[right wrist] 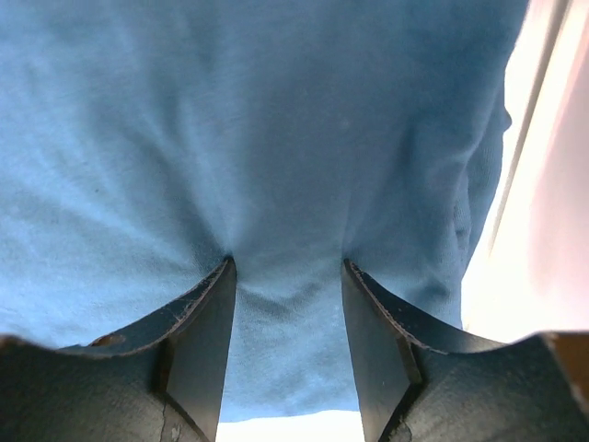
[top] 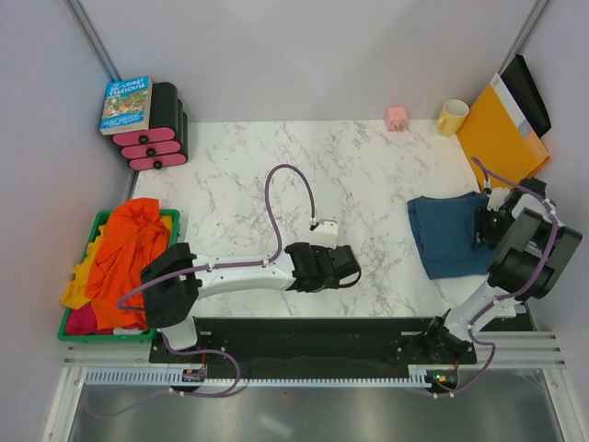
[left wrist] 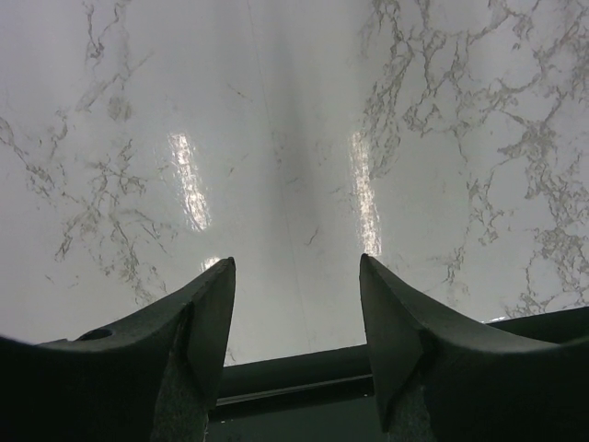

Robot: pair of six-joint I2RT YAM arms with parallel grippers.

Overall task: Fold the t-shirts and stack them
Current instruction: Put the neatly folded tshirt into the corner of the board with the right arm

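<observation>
A folded dark teal-blue t-shirt [top: 448, 237] lies on the marble table at the right. My right gripper [top: 480, 228] is on its right side, open, with both fingertips pressed down into the cloth; the blue cloth [right wrist: 276, 120] fills the right wrist view around the gripper [right wrist: 287, 267]. An orange t-shirt [top: 129, 258] is heaped on a yellow one [top: 78, 276] and a pink-red one [top: 78, 318] in the green basket [top: 173, 221] at the left. My left gripper [top: 350, 267] is open and empty over bare marble [left wrist: 296, 267] near the front middle.
A book [top: 126, 103] rests on a pink-and-black drawer unit at the back left. A pink cube [top: 397, 117], a yellow mug [top: 452, 116] and an orange-yellow folder [top: 497, 129] stand at the back right. A black rail [top: 304, 336] runs along the front edge.
</observation>
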